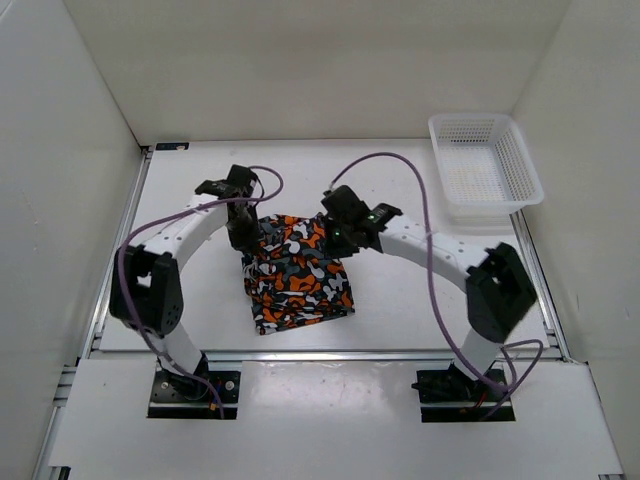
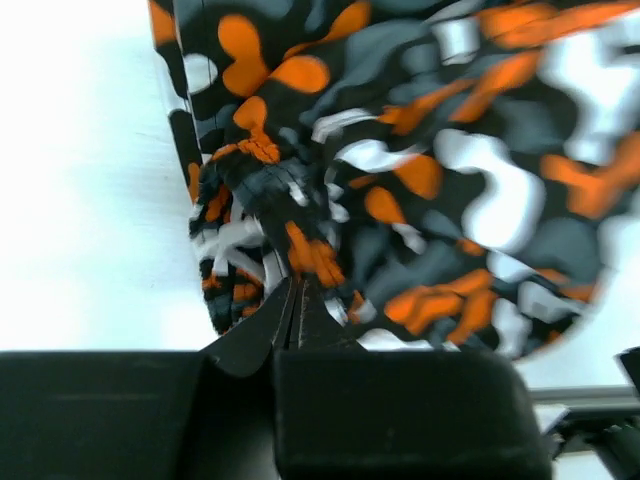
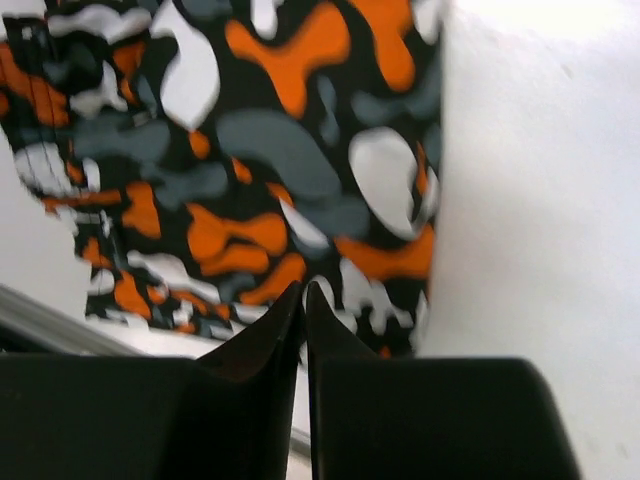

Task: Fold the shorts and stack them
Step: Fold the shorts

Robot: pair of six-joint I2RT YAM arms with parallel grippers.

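Observation:
The shorts (image 1: 297,272), in an orange, black, grey and white blotchy print, lie folded in a rough square on the table between my two arms. My left gripper (image 1: 243,236) is at their far left corner. In the left wrist view it (image 2: 298,287) is shut on a bunched pinch of the shorts (image 2: 420,170). My right gripper (image 1: 336,236) is at their far right edge. In the right wrist view its jaws (image 3: 304,292) are closed to a thin slit over the near edge of the smooth fabric (image 3: 270,170), apparently pinching it.
A white plastic mesh basket (image 1: 513,150) stands at the far right of the table. White walls close in the left, back and right. The table's front rail (image 1: 320,352) runs just near of the shorts.

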